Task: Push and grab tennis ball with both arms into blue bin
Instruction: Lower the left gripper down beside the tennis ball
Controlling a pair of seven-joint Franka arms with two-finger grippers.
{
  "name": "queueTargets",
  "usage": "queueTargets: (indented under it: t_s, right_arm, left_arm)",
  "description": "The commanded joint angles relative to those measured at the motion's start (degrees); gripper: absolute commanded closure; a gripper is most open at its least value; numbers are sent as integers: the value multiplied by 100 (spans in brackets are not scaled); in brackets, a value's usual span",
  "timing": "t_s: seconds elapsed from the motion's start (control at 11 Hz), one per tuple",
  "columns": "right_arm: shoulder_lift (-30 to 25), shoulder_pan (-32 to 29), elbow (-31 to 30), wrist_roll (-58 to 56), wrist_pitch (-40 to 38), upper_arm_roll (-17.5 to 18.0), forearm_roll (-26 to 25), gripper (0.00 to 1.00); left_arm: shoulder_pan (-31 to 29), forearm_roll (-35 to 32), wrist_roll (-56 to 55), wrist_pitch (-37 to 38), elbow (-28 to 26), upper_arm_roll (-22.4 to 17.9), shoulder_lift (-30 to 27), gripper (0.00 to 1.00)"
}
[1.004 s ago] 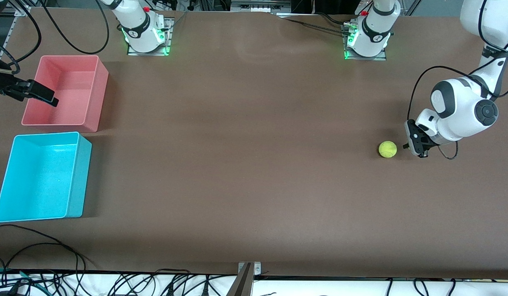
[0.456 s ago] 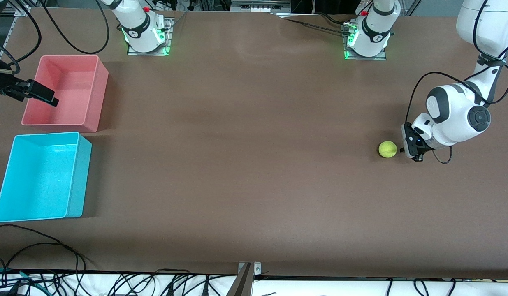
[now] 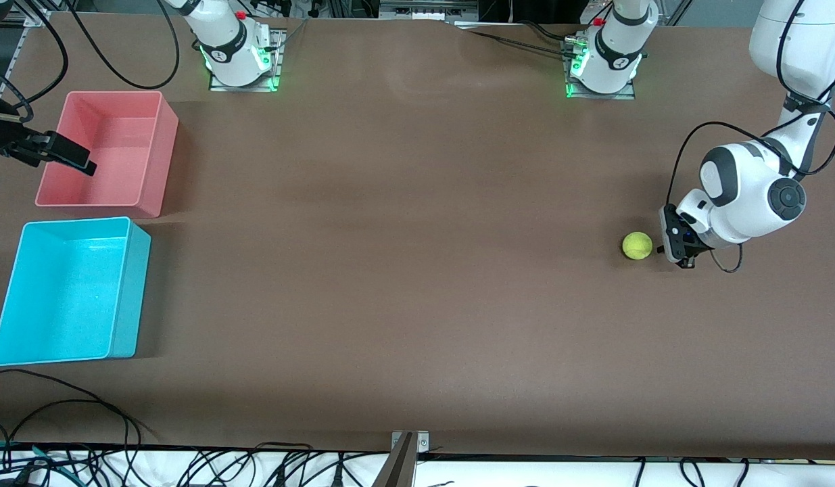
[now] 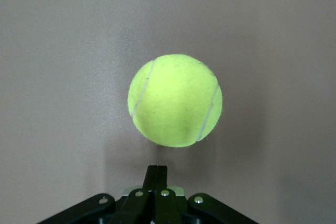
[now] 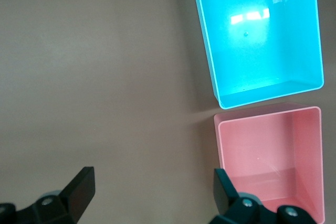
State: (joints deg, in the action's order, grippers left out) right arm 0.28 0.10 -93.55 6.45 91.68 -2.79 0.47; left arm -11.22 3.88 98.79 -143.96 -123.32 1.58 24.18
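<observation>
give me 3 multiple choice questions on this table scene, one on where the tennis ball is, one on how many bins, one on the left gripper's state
1. Where is the tennis ball?
A. in the blue bin
B. on the table, just ahead of the left gripper's tips
C. in the pink bin

2. How many bins are on the table?
A. one
B. two
C. three

3. How are the left gripper's fingers?
A. shut, holding nothing
B. wide open around the ball
C. shut on the ball

Key:
1 B: the ball lies on the bare table at the left arm's end, beside the left gripper.
2 B: only the blue bin and the pink bin stand there, under the waiting open right gripper.
3 A: the left wrist view shows the fingers pressed together, the ball free ahead.
</observation>
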Motion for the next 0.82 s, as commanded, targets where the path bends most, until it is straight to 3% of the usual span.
queueTargets:
  t_s: [0.0, 0.73]
  right_arm:
    - [51, -2, 127, -29, -37, 16, 103, 0]
    - [51, -2, 127, -29, -37, 16, 103, 0]
  left_arm:
    - [32, 7, 79, -9, 106, -26, 95, 100]
    - [128, 25, -43, 61, 54, -149, 130, 100]
